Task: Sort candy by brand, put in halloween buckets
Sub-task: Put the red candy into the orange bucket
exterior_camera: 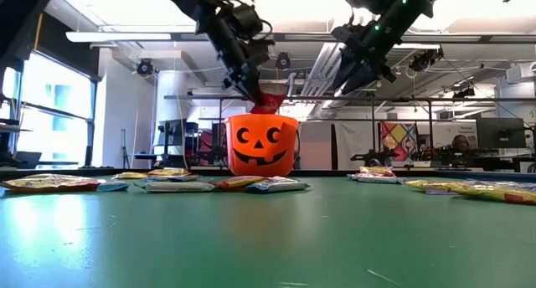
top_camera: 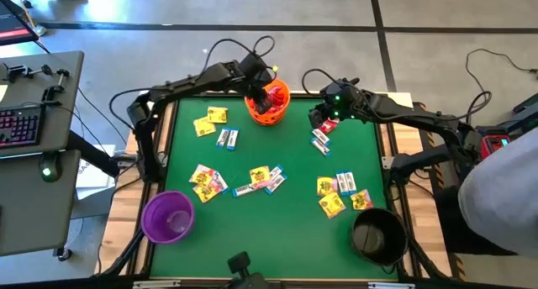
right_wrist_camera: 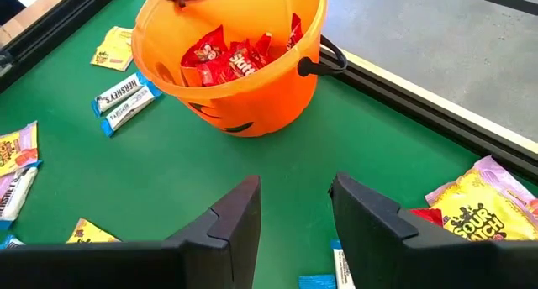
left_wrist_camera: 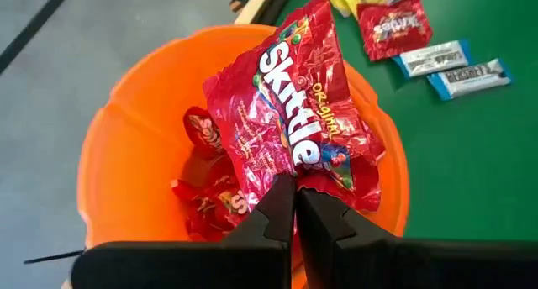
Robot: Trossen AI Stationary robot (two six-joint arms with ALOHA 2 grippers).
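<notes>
The orange bucket (top_camera: 267, 104) with black pumpkin-face marks stands at the table's far edge and holds several red packets (right_wrist_camera: 223, 60). My left gripper (left_wrist_camera: 294, 197) is right above its opening, shut on a red Skittles packet (left_wrist_camera: 290, 112). My right gripper (right_wrist_camera: 294, 213) hangs open above the table, right of the orange bucket, with nothing between its fingers. A few packets (top_camera: 322, 138) lie below it. More red, yellow and white-blue candy (top_camera: 261, 180) lies flat across the green table. My left gripper pinches the red packet by one end edge (left_wrist_camera: 290, 173) between its two fingers. The fingers slant down from the table's left side. The packet hangs past the fingertips over the bucket's opening, clear of the table, its lower end (exterior_camera: 266, 105) at the rim.
A purple bucket (top_camera: 168, 216) stands at the near left corner and a black bucket (top_camera: 378, 234) at the near right corner. Candy clusters lie at the left (top_camera: 210, 121), the middle and the right (top_camera: 340, 192). A desk with a keyboard (top_camera: 21, 125) stands left of the table.
</notes>
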